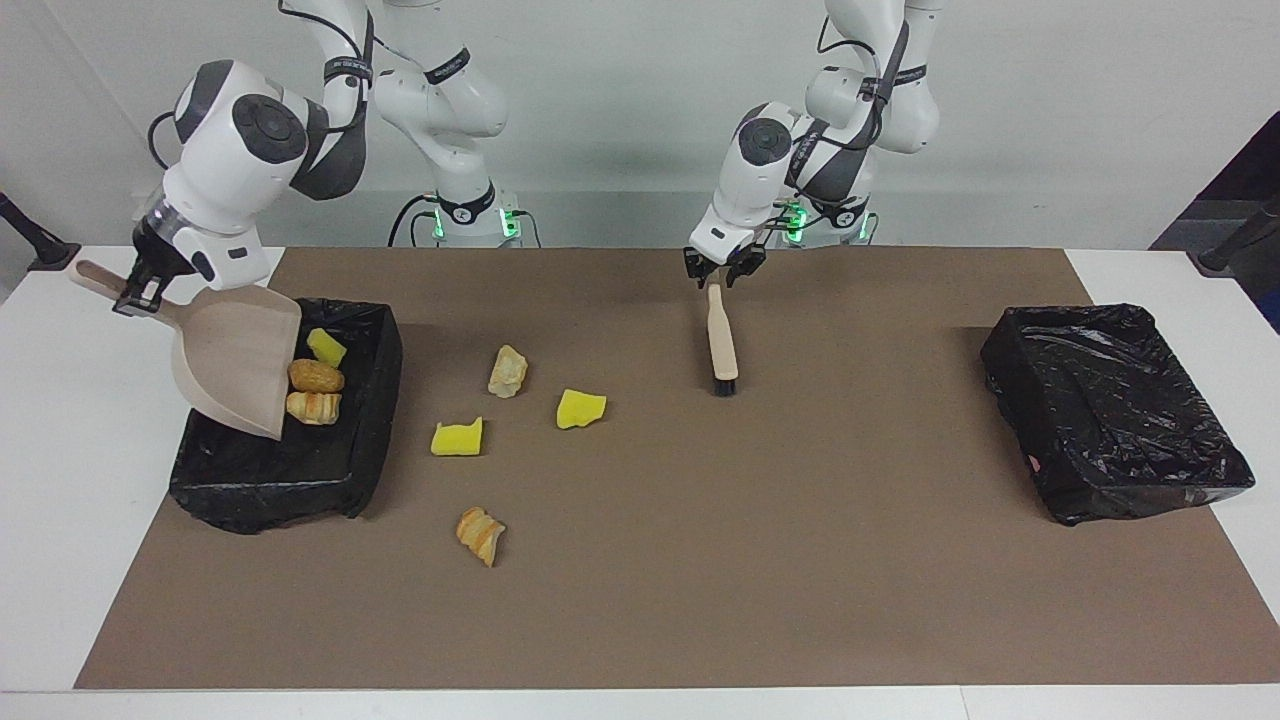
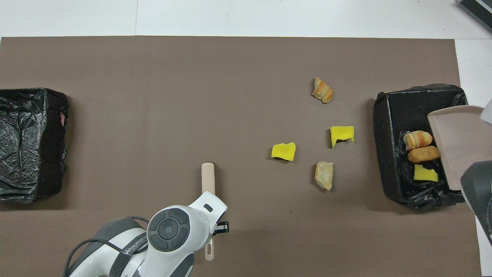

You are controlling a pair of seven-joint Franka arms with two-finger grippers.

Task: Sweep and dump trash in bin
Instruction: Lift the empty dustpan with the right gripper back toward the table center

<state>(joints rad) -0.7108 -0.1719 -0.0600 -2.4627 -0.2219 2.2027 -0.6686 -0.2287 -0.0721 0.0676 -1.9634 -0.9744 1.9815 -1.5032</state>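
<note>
Over the black-lined bin (image 1: 365, 420) at the right arm's end, my right gripper (image 1: 135, 290) is shut on the handle of the beige dustpan (image 1: 235, 360), which tilts steeply down. Three trash pieces lie in the bin (image 2: 398, 115): a yellow chunk (image 1: 326, 347), a brown lump (image 1: 316, 376) and a striped lump (image 1: 312, 406). Several more pieces lie on the brown mat beside the bin, among them a pale lump (image 1: 508, 371) and two yellow chunks (image 1: 458, 438) (image 1: 581, 409). My left gripper (image 1: 722, 270) hangs open just above the handle end of the brush (image 1: 721, 340), which rests on the mat.
A second black-lined bin (image 1: 1110, 410) stands at the left arm's end of the table. The brown mat (image 1: 800, 560) covers most of the white table. A striped lump (image 2: 322, 90) lies farthest from the robots.
</note>
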